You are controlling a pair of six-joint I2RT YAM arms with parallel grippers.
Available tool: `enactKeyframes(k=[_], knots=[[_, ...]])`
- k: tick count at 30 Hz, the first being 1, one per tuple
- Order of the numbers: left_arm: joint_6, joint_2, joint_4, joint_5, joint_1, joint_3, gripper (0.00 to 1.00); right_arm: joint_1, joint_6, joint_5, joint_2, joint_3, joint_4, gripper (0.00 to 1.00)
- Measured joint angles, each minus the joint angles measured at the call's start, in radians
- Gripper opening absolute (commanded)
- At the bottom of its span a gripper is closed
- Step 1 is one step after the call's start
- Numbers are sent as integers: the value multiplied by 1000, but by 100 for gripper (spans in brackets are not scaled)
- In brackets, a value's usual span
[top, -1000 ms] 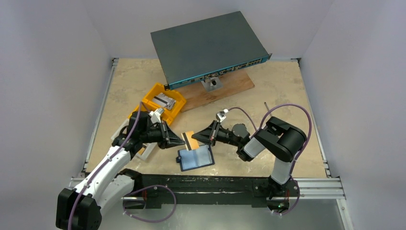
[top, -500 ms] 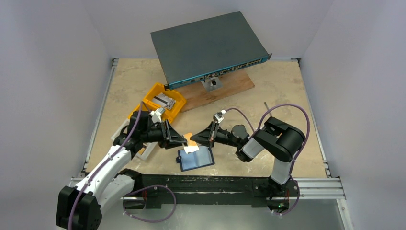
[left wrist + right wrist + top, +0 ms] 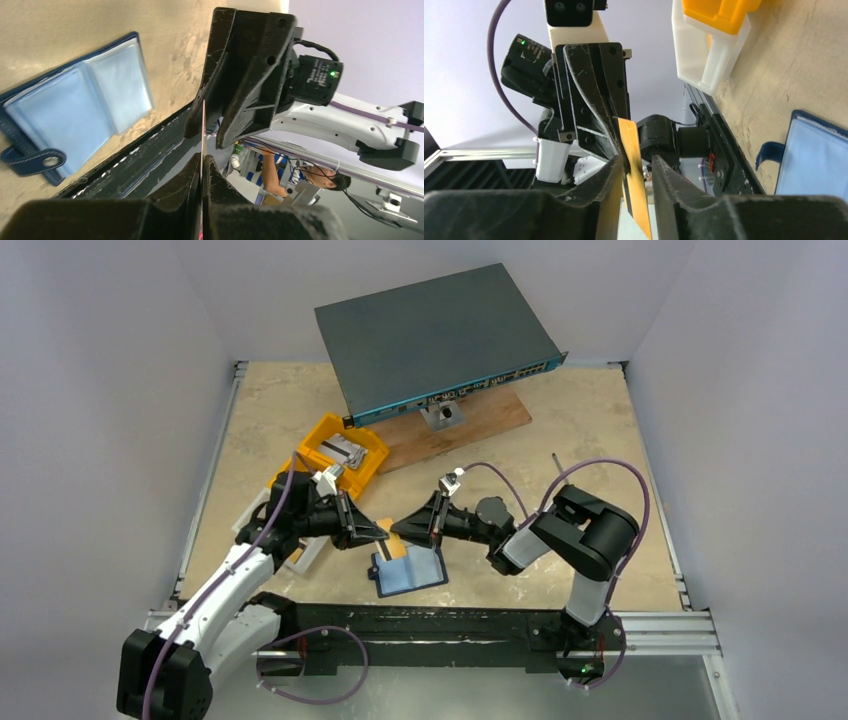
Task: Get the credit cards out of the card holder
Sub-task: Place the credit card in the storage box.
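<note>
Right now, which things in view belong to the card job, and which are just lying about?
Job: orange credit card, pinched by the left gripper, between the right gripper's open jaws; open card holder; white bin.
Lying about: yellow bin, network switch, wooden board.

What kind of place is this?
Likely a robotics lab test cell: left arm and right arm bolted to a metal rail, plain white walls around the table, plus a network switch.
</note>
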Motion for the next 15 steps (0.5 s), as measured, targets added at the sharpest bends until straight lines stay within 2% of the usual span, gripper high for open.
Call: enactKeyframes(k=[1,3,7,12,15], knots=[[10,-6,-19,-10,0,1,0,0,-12,-2,-8,0,-24,55],[42,-26,-99,-50,0,18,0,1,-45,-8,-39,1,-99,71],[134,-83,-334,-204,-1,112,0,1,-166,-10,-156,39,-365,91],[206,-148,-612,-486,-1,272,0,1,-333,21,-263,131,-699,96],[213,-150,-787,-713,-1,366,0,1,-428,60,-300,175,-874,97]])
